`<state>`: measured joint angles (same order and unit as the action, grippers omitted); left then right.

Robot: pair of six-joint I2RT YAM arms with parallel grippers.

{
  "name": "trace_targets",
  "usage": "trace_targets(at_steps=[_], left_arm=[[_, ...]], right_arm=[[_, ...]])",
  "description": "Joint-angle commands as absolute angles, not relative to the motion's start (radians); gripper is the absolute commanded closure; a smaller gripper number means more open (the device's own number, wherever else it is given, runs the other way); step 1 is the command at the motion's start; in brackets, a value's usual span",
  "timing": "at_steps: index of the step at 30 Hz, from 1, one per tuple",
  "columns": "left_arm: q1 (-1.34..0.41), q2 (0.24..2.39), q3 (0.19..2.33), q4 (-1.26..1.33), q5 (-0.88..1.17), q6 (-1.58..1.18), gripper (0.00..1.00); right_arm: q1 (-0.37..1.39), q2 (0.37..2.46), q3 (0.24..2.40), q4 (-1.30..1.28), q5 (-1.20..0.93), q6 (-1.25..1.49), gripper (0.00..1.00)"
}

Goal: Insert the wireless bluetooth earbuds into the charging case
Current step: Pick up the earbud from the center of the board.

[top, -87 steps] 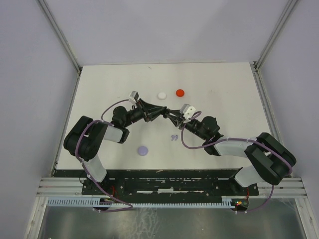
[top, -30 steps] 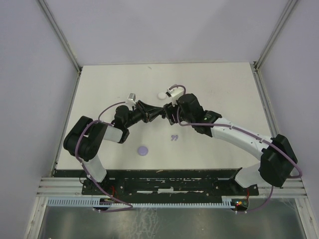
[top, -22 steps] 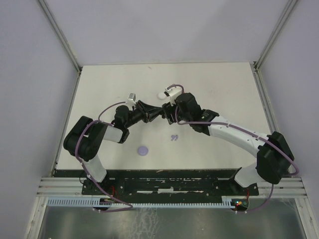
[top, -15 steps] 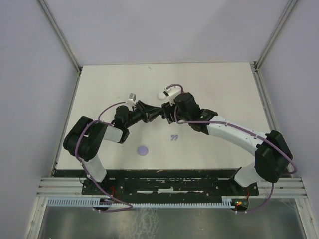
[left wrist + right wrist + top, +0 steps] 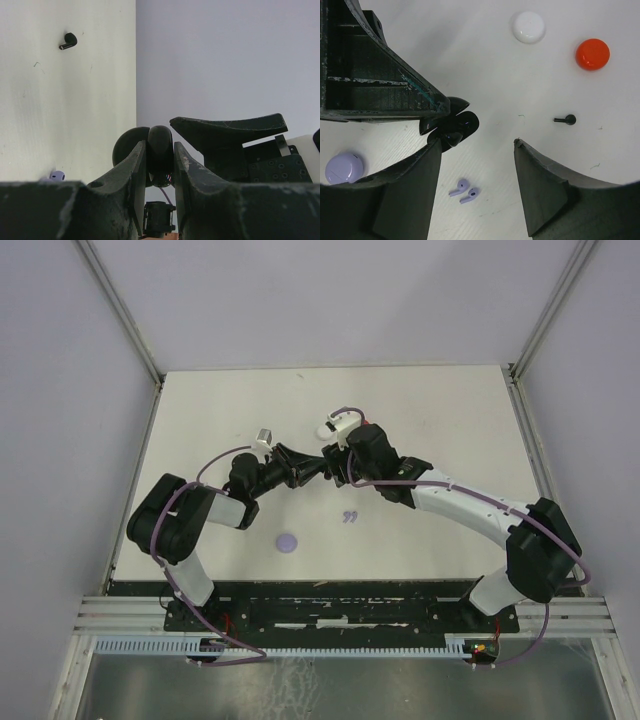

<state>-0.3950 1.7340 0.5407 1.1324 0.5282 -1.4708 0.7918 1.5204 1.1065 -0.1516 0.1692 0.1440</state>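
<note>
Top view: the left gripper (image 5: 318,464) reaches to the centre of the frame, where the right arm (image 5: 450,502) crosses over to meet it. A pair of lavender earbuds (image 5: 349,516) lies just below centre, and a lavender disc (image 5: 288,540) sits lower left of them. Left wrist view: the left gripper's fingers are pinched narrow on a black charging case (image 5: 160,144) at bottom centre. A black earbud (image 5: 69,41) lies on the table (image 5: 75,110) in the upper left. The likely trouble is that the right fingers, working this close, nudge the case and twist it in its thin pinch. The tiny rounded earbud could also squirt out as jaws close on it. Right wrist view: the right gripper (image 5: 477,145) hangs wide with nothing between its fingers, and the held case is just beside its left fingertip. The black earbud lies right of centre, its long axis level across the frame, stem left, bulb right. The lavender pair at bottom centre lies slanted, with bulbs up-right. A white disc (image 5: 528,26) and a red disc (image 5: 592,54) sit upper right.
</note>
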Motion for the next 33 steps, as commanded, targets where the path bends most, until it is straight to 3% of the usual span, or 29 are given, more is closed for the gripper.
trace_targets(at_steps=[1, 33], left_arm=[[-0.400, 1.688, 0.539, 1.195, 0.538, -1.445, 0.97], [-0.400, 1.674, 0.528, 1.197, 0.546, -1.445, 0.97]], right_arm=[[0.796, 1.521, 1.154, -0.122, 0.200, 0.137, 0.33], [0.791, 1.562, 1.191, -0.120, 0.227, 0.131, 0.33]])
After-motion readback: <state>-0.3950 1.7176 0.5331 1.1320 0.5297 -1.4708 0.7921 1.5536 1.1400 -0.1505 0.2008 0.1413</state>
